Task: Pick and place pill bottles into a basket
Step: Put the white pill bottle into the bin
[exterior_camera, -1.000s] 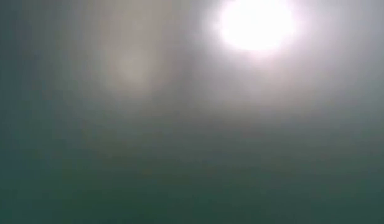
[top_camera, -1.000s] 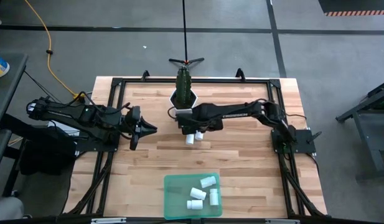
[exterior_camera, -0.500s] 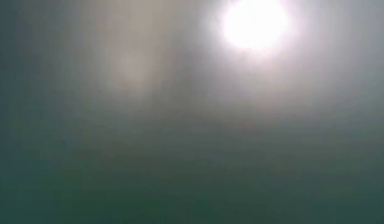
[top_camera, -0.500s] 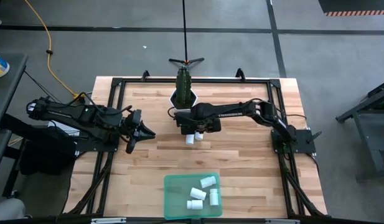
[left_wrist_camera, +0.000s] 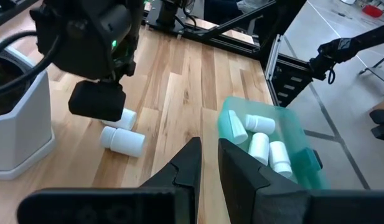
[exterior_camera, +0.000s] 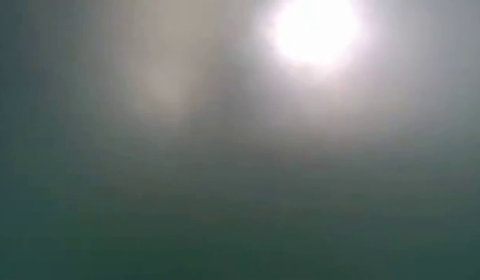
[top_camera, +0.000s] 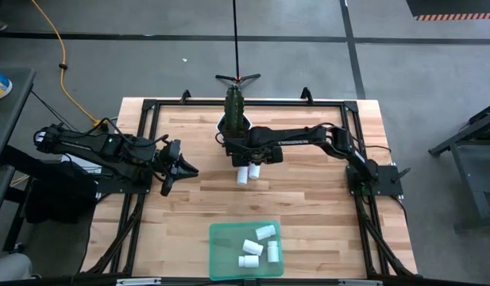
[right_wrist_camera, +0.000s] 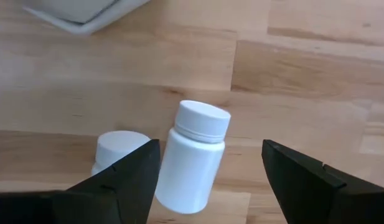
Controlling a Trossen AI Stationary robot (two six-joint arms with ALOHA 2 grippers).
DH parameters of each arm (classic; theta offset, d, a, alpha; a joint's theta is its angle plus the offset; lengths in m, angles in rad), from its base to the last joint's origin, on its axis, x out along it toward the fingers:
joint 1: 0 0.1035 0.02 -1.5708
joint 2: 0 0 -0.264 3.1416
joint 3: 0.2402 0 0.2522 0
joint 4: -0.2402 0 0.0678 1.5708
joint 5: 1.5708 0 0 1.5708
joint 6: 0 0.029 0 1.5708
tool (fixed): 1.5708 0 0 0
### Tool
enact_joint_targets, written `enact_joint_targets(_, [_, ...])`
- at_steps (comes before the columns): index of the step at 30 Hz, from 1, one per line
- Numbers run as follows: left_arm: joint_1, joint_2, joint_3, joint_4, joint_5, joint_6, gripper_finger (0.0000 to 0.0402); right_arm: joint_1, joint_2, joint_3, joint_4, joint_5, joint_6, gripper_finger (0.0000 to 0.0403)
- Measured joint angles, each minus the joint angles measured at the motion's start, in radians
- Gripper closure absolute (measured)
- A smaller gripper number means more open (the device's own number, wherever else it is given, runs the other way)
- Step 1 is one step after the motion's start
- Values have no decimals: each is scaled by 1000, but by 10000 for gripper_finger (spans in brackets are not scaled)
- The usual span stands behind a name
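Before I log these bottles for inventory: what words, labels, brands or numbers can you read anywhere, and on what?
None can be read.
Pill bottles: plain white, no label showing.
Basket: clear green, unmarked.
Plant pot: plain white.
Right gripper: dark, no marking visible.
Low view: only glare, nothing to read.
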Motion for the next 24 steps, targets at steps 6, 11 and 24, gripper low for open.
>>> enact_joint_targets(6, [0, 0, 0, 1, 0, 0, 312, -3, 29, 0, 18, -35, 13, 131])
enact_joint_targets(11, [0, 0, 0, 3, 0, -5, 312, -2, 46, 0, 13, -41, 17, 131])
enact_joint_targets(24, [0, 1, 0, 1, 3, -20, 312, -4, 86, 0, 20, -44, 13, 133])
